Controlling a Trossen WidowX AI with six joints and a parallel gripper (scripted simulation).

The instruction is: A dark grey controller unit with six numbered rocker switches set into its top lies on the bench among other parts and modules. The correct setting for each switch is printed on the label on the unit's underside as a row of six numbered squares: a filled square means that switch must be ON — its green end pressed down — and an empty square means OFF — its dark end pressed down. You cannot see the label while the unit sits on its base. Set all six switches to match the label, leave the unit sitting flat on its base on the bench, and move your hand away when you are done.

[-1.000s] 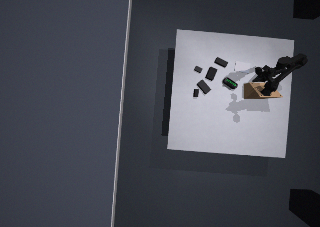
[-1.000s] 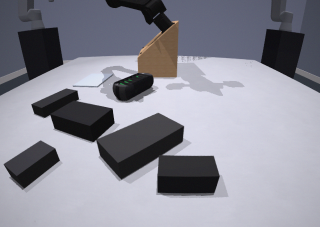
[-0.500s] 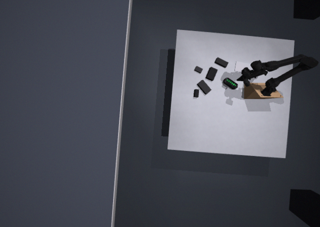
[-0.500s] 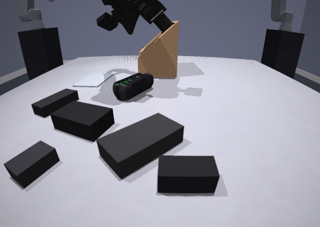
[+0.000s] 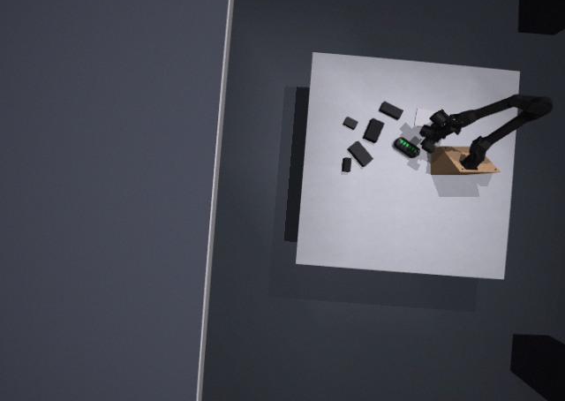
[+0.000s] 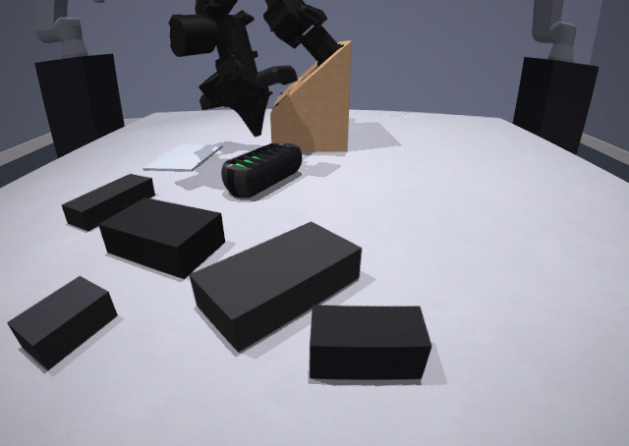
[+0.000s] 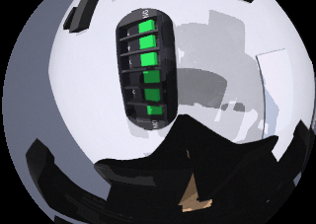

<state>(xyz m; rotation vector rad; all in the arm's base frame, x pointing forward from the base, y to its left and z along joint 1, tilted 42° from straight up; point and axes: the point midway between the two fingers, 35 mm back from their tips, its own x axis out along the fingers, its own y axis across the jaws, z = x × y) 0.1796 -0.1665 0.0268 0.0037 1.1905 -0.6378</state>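
My tool (image 5: 422, 141) (image 6: 257, 135) (image 7: 182, 119) has its fingers together with nothing between them, tip pointing down, hanging just above and beside the controller unit (image 5: 406, 147) (image 6: 261, 171) (image 7: 170, 81). Kept closed like that, it makes a narrow point, which I judge suits pressing one rocker rather than gripping the casing. In the exterior view I see a gap under the tip, so I am touching nothing.

The unit sits flat on its base with its switches up, between the middle of the desk (image 5: 392, 223) (image 6: 487, 218) and the edge where the arm is mounted. That keeps the rockers in reach but hides the label. The wrist view shows green on all six switches, three brighter than the rest; I can't say for sure which ends are down. Whether the label has been read I can't tell from here; if not, the unit needs turning over first. A hard push near one end could make it slide or rock.

Beside it, a pale flat plate (image 5: 424, 117) (image 6: 183, 157) (image 7: 278, 78) lies near the arm's wooden mount (image 5: 440, 162) (image 6: 324, 111) (image 7: 195, 202). Farther out, toward the edge opposite the mount, five dark blocks lie scattered, likely the other modules, set apart from the unit and out of my way.
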